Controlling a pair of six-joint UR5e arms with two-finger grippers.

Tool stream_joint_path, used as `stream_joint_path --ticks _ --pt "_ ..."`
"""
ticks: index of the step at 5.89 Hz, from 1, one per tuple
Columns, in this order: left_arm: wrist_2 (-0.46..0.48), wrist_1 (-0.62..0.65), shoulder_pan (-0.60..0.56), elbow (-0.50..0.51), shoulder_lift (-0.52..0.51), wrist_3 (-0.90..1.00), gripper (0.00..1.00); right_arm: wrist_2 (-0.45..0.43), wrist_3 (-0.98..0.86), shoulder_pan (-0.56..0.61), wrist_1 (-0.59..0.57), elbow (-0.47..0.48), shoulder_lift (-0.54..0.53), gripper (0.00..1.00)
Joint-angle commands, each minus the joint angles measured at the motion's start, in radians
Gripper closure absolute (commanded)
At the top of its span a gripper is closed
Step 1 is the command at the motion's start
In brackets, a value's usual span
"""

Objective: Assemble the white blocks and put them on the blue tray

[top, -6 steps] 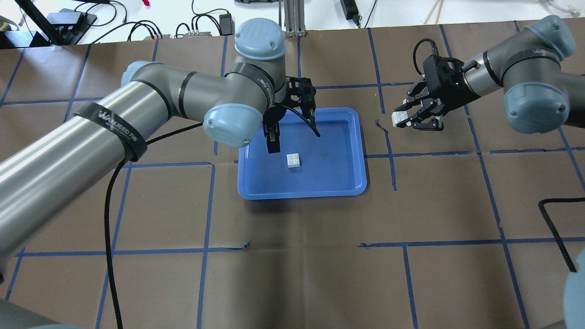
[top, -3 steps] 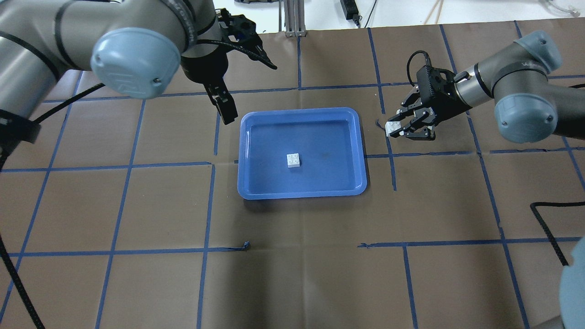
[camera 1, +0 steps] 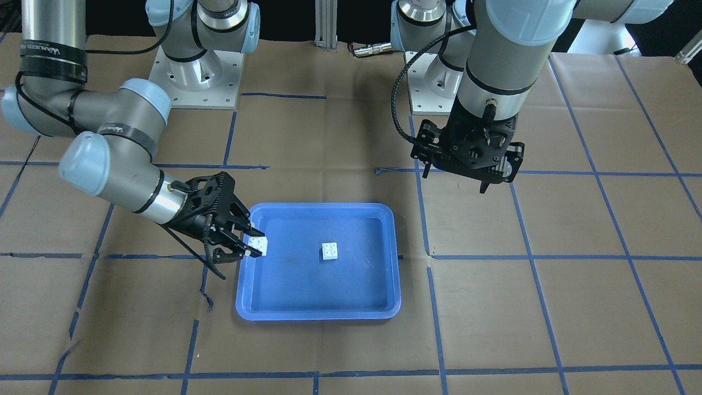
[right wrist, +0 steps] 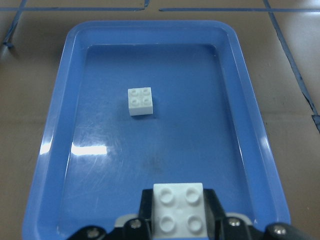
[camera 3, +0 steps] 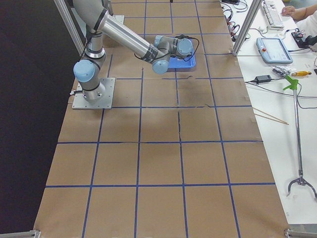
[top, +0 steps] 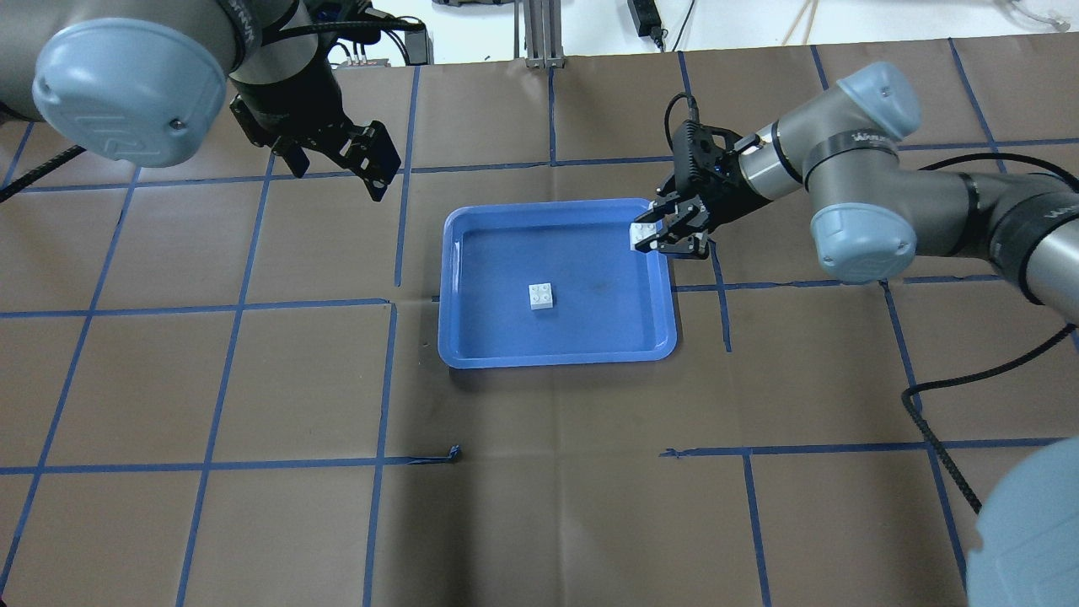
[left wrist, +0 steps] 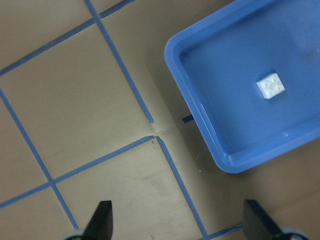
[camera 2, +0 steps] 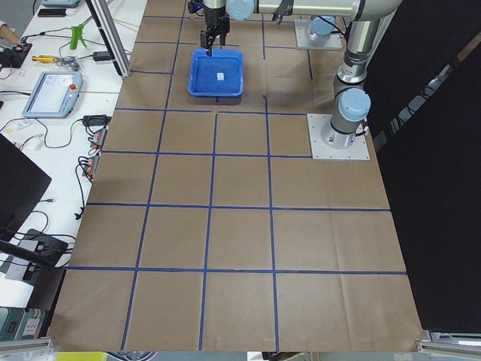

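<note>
Right gripper point(top: 651, 239) pinches 1 white studded plastic brick point(right wrist: 178, 215) over the shallow blue plastic tray point(top: 590, 330). Second brick point(top: 542, 297) lies inside; left gripper point(left wrist: 178, 221) splayed wide.

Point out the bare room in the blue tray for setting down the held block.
The blue tray floor is bare all round the lone white block: widest between it and the rim on the robot's right, plus bands to the far and near rims. Crowded only at the far right corner, where the right gripper holds the second block.
</note>
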Motion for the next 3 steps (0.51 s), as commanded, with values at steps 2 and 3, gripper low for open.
stream_joint_path --ticks 2,3 --pt "0.0 -0.061 0.023 -0.004 0.004 -0.294 0.01 -0.08 0.154 0.145 -0.188 0.002 0.095 0.63" --pt "-0.02 -0.079 0.029 -0.007 0.022 -0.296 0.01 -0.095 0.154 0.147 -0.199 0.004 0.122 0.63"
